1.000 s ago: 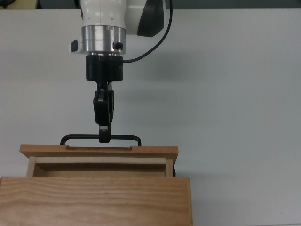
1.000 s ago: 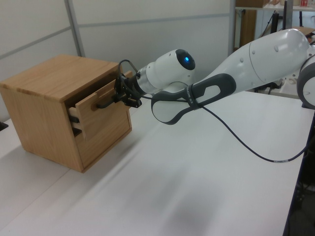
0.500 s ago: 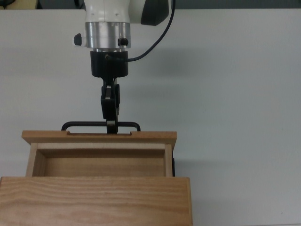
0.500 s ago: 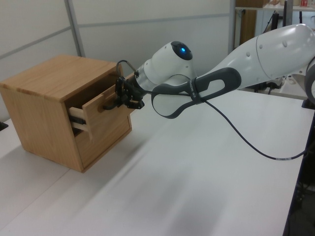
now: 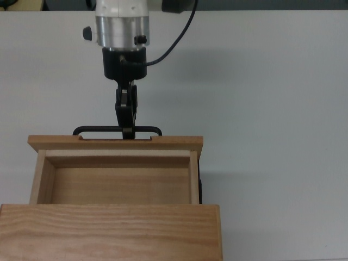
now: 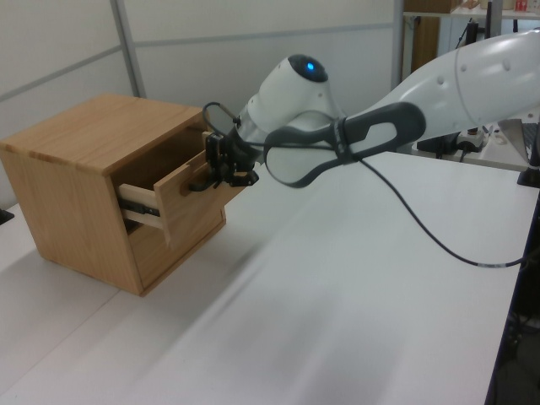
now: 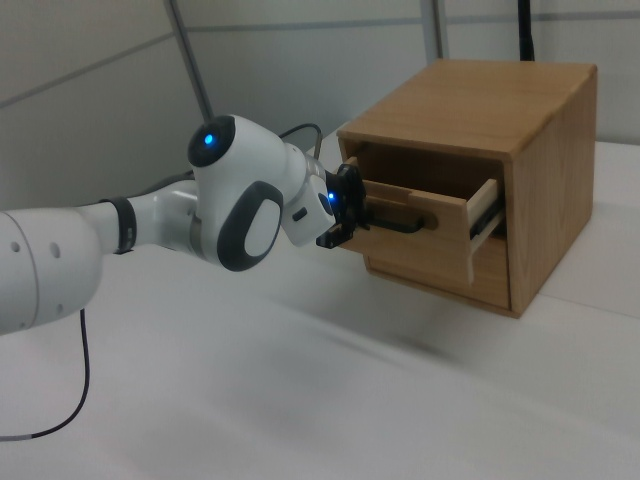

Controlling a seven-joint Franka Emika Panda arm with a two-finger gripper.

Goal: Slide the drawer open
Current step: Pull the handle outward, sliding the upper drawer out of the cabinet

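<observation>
claw (image 5: 128, 132) clamped on the handle (image 5: 98, 130), drawer (image 5: 115, 171) sticking out of the cabinet (image 6: 76, 181) behind it, surface (image 5: 272, 109) around bare

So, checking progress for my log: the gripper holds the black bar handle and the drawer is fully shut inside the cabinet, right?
Not shut. The top view shows the drawer pulled partly out of the cabinet, its bare inside visible. The gripper is at the black bar handle, as you said.

The arm (image 5: 120, 22) was cut off by the top view's upper edge. The cabinet (image 5: 109, 231) ran past its bottom edge, hiding the drawer's (image 5: 114, 185) rear, opposite the gripper (image 5: 128, 132).
</observation>
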